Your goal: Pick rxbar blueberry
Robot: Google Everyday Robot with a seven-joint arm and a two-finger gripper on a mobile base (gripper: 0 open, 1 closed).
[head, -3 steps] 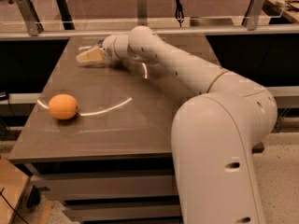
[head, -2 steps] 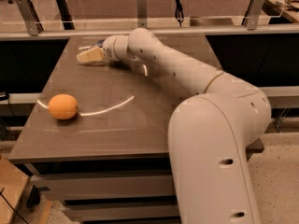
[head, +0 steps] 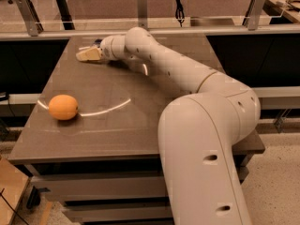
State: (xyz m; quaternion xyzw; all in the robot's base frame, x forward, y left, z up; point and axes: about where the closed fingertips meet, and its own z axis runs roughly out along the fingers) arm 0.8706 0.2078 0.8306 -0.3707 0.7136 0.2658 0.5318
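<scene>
My gripper (head: 89, 54) is at the far left of the brown table (head: 140, 125), low over its surface, with the white arm (head: 178, 74) reaching to it from the right front. A dark blue wrapped bar shows partly on the table just behind the gripper's fingers. An orange fruit (head: 63, 107) lies on the table's left side, well apart from the gripper and nearer to me.
A metal rail with upright posts (head: 142, 8) runs along the table's far edge. The arm's large near segment (head: 206, 153) covers the table's right front. A dark shadow lies beside the wrist (head: 123, 63).
The arm's large near segment has shifted slightly to the left. The gripper stays at the same spot at the far left of the table. The orange has not moved.
</scene>
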